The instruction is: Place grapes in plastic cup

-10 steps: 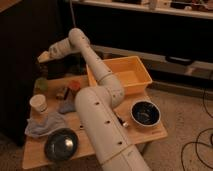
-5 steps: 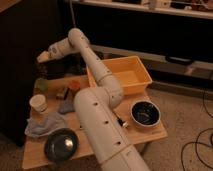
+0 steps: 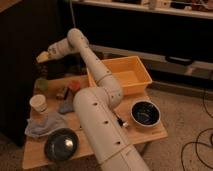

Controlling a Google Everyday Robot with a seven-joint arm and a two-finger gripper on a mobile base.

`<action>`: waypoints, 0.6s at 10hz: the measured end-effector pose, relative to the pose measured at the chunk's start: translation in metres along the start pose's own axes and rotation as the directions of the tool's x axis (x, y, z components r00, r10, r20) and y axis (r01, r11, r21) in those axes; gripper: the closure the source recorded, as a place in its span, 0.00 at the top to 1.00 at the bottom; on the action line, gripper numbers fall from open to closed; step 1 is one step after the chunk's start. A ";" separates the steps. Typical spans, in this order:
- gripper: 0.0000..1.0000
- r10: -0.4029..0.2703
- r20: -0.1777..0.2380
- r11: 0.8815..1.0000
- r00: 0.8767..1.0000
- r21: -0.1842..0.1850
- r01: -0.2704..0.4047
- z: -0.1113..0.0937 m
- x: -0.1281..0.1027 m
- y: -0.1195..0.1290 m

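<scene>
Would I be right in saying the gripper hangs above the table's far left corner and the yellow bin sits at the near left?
Not quite: the camera view shows the yellow bin at the table's far right. The gripper does hang above the far left corner.

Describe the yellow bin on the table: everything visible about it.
The yellow bin is a rectangular, open-topped tub that looks like plastic, with sloped walls and a thick rim. It sits upright at the table's far right corner, and nothing can be seen inside it. The robot's white arm crosses in front of its left wall, hiding that side; whether they touch is unclear. The dark bowl sits apart, just in front. The gripper is far from it, raised above the table's far left.
</scene>
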 end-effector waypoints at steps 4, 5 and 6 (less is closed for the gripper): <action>0.00 -0.149 0.002 0.984 0.989 0.104 0.148 0.011 0.014 0.007; 0.00 -0.159 0.005 0.980 0.987 0.125 0.157 0.012 0.017 0.008; 0.00 -0.168 0.009 0.976 0.986 0.143 0.165 0.010 0.018 0.006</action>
